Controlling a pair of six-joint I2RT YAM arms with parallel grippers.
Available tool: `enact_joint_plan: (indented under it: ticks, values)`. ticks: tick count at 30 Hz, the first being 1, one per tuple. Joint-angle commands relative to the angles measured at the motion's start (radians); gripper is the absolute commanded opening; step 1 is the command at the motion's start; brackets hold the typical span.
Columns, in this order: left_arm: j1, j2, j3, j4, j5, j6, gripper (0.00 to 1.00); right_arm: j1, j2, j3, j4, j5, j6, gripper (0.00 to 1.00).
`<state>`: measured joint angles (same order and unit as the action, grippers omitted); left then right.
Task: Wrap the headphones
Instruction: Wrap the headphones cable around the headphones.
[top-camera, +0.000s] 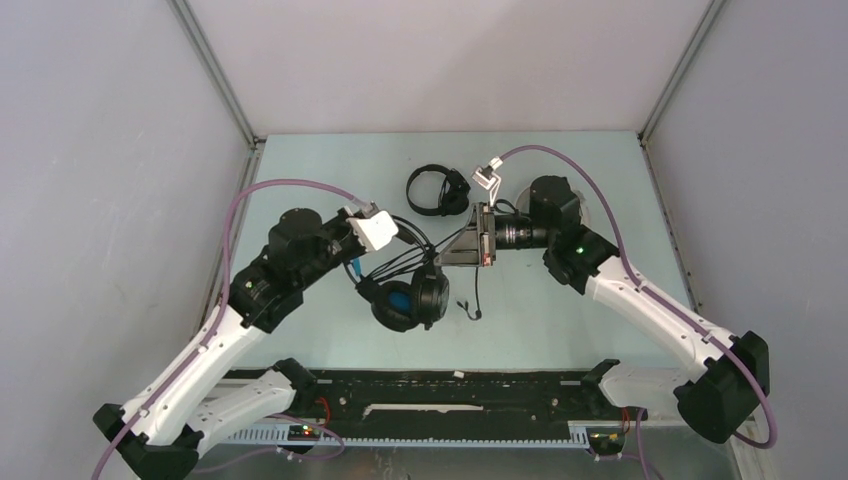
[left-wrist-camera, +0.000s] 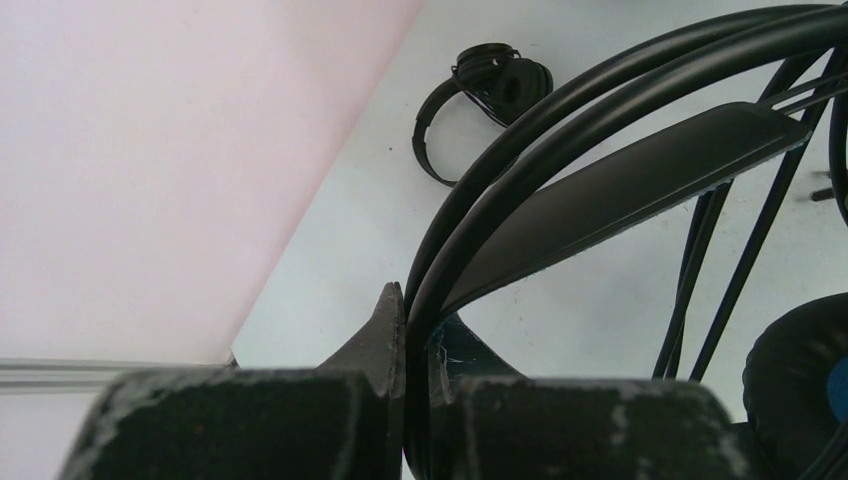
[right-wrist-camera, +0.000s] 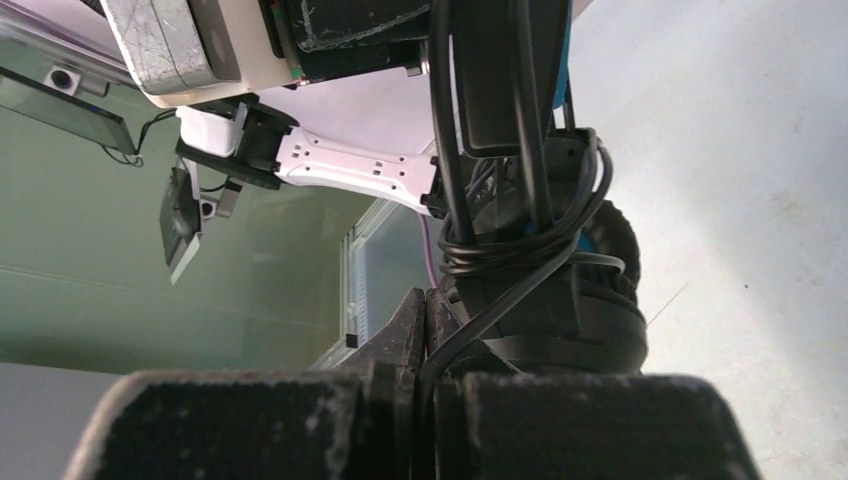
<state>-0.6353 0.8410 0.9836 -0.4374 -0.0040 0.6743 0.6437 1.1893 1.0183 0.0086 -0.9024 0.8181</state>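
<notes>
While both arms reach in toward the middle of the pale tabletop (top-camera: 560, 320), we count two headsets in plain sight. The bulky black headset (top-camera: 410, 295) sits between the two arms, toward the near half of the tabletop. From above we make out its two round earcups side by side, one showing a blue lining. Whether the cups rest on the surface we cannot tell.

At the left wrist, the left fingers (left-wrist-camera: 385, 335) are pressed together on that headset's headband. Two thin black hoops run up out of the grip, and one wide flat band (left-wrist-camera: 640, 170) arcs just beside them.

At the right wrist, the right fingers (right-wrist-camera: 405, 335) are clamped on the headset's black cable (right-wrist-camera: 520, 255), which rises from the grip and is wound around the frame just above an earcup. We see several turns there, too tightly bunched to count exactly. From above, one loose end of the cable (top-camera: 471, 312) trails onto the tabletop below the right fingers.

The slim black headset (top-camera: 437, 190) lies farther back, well apart from the bulky one and untouched by either arm. Its band forms a single open loop, and its cups are bunched together at one side.
</notes>
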Motion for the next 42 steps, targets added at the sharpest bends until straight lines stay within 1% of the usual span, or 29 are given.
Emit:
enact_joint_plan:
  ticks: [1, 3, 6, 9, 12, 15, 18, 20, 22, 24, 28, 30, 34, 39, 42]
  values:
    - [0.000, 0.014, 0.002, -0.079, -0.148, 0.064, 0.00, 0.006, -0.018, 0.070, 0.196, -0.039, 0.052, 0.03]
    - [-0.003, 0.015, 0.005, -0.067, -0.166, 0.036, 0.00, 0.019, -0.002, 0.072, 0.219, -0.040, 0.065, 0.05]
    - [-0.006, 0.006, 0.000, -0.051, -0.186, 0.014, 0.00, 0.026, 0.022, 0.072, 0.296, -0.038, 0.108, 0.07]
    - [-0.006, -0.009, -0.020, -0.009, -0.247, -0.042, 0.00, 0.030, 0.037, 0.076, 0.334, -0.026, 0.131, 0.09]
    - [-0.005, -0.020, -0.024, 0.011, -0.278, -0.108, 0.00, 0.042, 0.055, 0.109, 0.291, -0.026, 0.104, 0.11]
    - [-0.005, -0.026, -0.021, 0.036, -0.315, -0.189, 0.00, 0.067, 0.072, 0.124, 0.283, -0.013, 0.096, 0.12]
    - [-0.005, -0.011, 0.015, 0.017, -0.345, -0.265, 0.00, 0.097, 0.100, 0.166, 0.270, 0.003, 0.071, 0.12]
    - [-0.005, 0.018, 0.060, -0.011, -0.370, -0.297, 0.00, 0.107, 0.131, 0.218, 0.213, 0.023, 0.030, 0.12]
    - [-0.006, 0.037, 0.103, -0.033, -0.374, -0.326, 0.00, 0.114, 0.167, 0.263, 0.183, 0.029, 0.020, 0.11]
    - [-0.006, 0.047, 0.131, -0.047, -0.370, -0.363, 0.00, 0.120, 0.203, 0.295, 0.192, 0.037, 0.027, 0.10]
    - [-0.007, 0.063, 0.134, -0.034, -0.374, -0.471, 0.00, 0.142, 0.248, 0.321, 0.192, 0.058, 0.025, 0.10]
    - [-0.006, 0.078, 0.142, -0.039, -0.402, -0.528, 0.00, 0.155, 0.266, 0.329, 0.176, 0.057, 0.018, 0.12]
    - [-0.006, 0.100, 0.171, -0.049, -0.528, -0.658, 0.00, 0.182, 0.278, 0.330, 0.157, 0.098, -0.012, 0.13]
    - [-0.006, 0.090, 0.181, -0.011, -0.580, -0.811, 0.00, 0.210, 0.312, 0.361, 0.122, 0.151, -0.038, 0.13]
    - [-0.006, 0.110, 0.185, -0.003, -0.613, -0.860, 0.00, 0.231, 0.332, 0.383, 0.085, 0.172, -0.073, 0.14]
